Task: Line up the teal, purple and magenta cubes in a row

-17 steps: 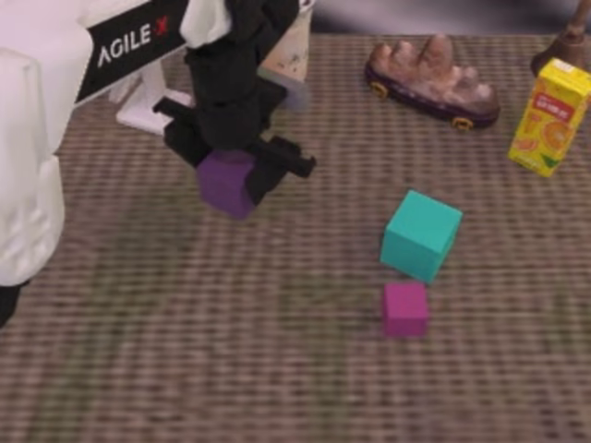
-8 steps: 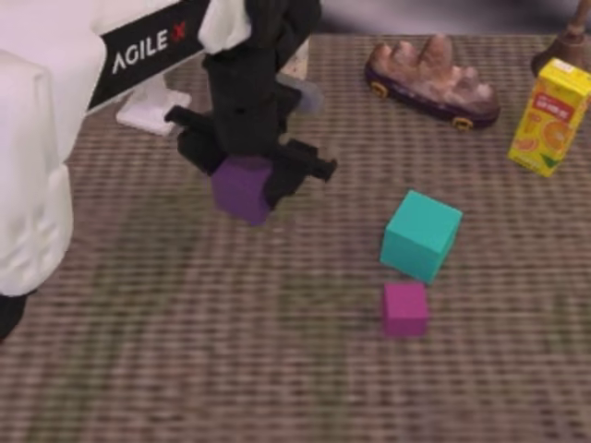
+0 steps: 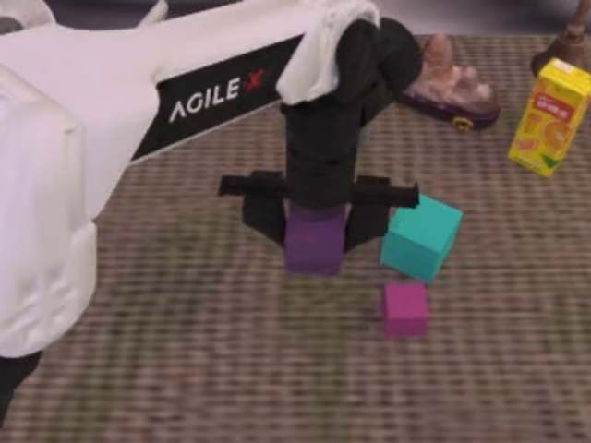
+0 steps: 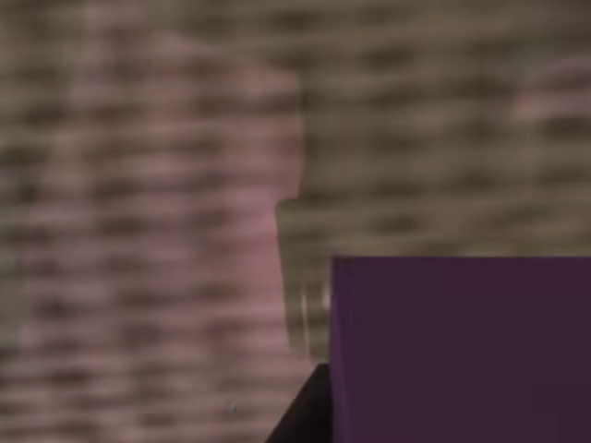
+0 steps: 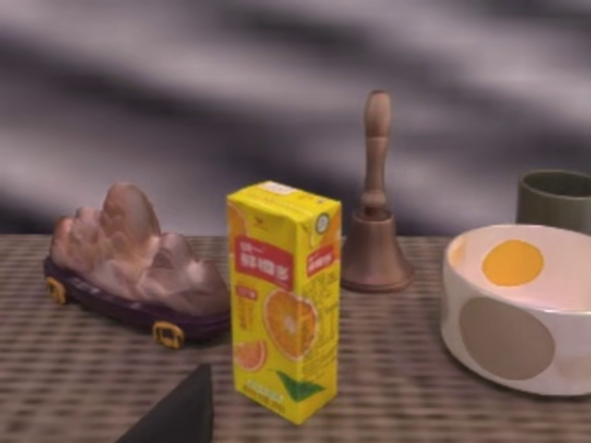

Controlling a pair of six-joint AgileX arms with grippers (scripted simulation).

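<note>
Now the left gripper (image 3: 317,229), clamped on the purple cube (image 3: 315,242), has carried it rightward to just left of the teal cube (image 3: 422,234); the magenta cube (image 3: 405,308) sits just below teal, so the row nears completion.

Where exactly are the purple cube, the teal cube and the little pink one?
purple cube (image 3: 314,242), top view, on its front face between the left gripper's fingers.
teal cube (image 3: 425,226), top view, on its top face.
magenta cube (image 3: 405,303), top view, on its top face.
</note>
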